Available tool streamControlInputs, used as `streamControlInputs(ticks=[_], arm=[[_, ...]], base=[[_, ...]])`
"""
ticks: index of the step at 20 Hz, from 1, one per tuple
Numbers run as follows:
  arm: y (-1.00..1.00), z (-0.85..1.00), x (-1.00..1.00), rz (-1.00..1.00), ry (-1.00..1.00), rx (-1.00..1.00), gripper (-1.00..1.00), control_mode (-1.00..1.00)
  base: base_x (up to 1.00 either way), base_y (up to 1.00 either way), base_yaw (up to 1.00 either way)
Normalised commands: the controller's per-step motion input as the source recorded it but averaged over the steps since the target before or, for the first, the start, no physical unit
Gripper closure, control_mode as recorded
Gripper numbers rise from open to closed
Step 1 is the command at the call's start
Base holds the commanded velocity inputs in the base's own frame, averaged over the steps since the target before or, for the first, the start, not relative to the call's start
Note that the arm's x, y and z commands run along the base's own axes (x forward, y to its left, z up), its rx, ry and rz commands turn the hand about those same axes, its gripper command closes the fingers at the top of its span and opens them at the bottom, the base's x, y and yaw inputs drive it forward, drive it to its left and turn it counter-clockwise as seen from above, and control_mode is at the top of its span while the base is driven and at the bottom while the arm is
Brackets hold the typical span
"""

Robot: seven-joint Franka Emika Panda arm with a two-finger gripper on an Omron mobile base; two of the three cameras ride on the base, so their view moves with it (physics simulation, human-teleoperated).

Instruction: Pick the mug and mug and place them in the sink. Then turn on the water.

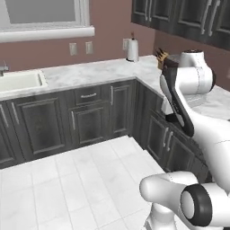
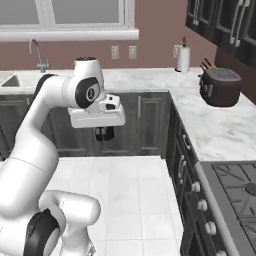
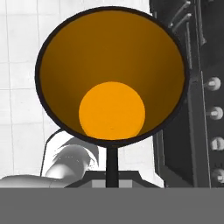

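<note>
A black mug with an orange inside (image 3: 112, 74) sits right in front of the hand camera, its mouth facing the lens. My gripper (image 3: 112, 154) is shut on its dark handle, which rises from between the fingers to the lower edge. In the right base view the mug (image 2: 104, 134) hangs below the hand, above the tiled floor and in front of the lower cabinets. The white sink (image 1: 20, 81) lies in the marble counter at the far left, well away from the mug. A grey gooseneck faucet (image 2: 36, 53) stands behind the sink, and no water runs from it.
A dark toaster (image 2: 220, 87) and a paper towel roll (image 2: 183, 59) stand on the corner counter, with a knife block (image 1: 161, 58) nearby. A stove with knobs (image 2: 235, 187) is at the right. Dark cabinets (image 1: 90, 117) line the tiled floor (image 1: 85, 179).
</note>
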Motion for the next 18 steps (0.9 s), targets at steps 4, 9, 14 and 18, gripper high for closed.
streamControlInputs(ticks=[4,9,14,18], arm=[[0.0,0.0,0.0,0.0,0.0,0.0,1.0,1.0],[0.0,0.0,0.0,0.0,0.0,0.0,1.0,1.0],[0.0,0.0,0.0,0.0,0.0,0.0,1.0,1.0],[0.0,0.0,0.0,0.0,0.0,0.0,1.0,1.0]], base=[[0.95,0.07,0.21],[0.99,0.17,0.17],[0.89,0.23,0.17],[0.76,0.35,0.14]])
